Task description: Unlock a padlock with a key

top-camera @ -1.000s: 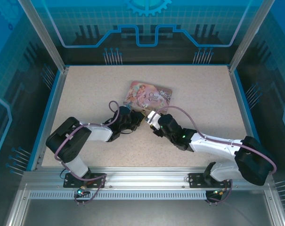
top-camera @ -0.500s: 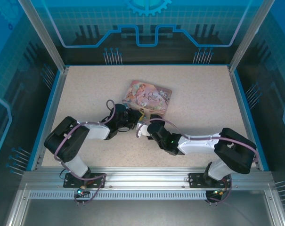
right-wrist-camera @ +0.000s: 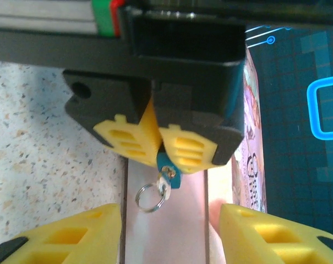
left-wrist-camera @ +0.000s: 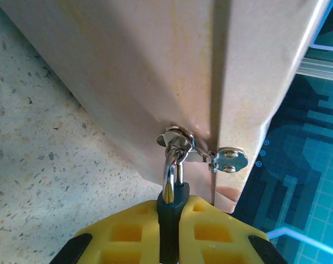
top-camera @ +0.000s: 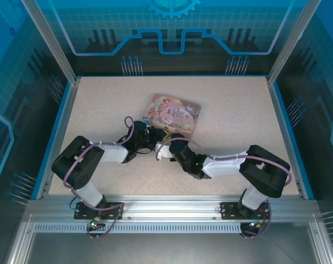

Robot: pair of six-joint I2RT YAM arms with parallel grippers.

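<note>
The top external camera looks down from above and behind the arm bases, far enough back to take in the whole speckled table (top-camera: pixel 100 110), both arms and the pink tin (top-camera: pixel 173 113). The left wrist camera peers over its own yellow fingers (left-wrist-camera: pixel 127 236), very close to the tin's side wall and hasp (left-wrist-camera: pixel 210 157). The right wrist camera, equally near, looks between its own yellow fingers (right-wrist-camera: pixel 67 236) head-on at the left tool (right-wrist-camera: pixel 159 154). All three share the tin's near edge.

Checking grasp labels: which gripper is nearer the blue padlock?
Left. The left gripper is shut on the padlock, whose shackle hangs in the tin hasp; the right gripper faces it, open, not touching.
</note>
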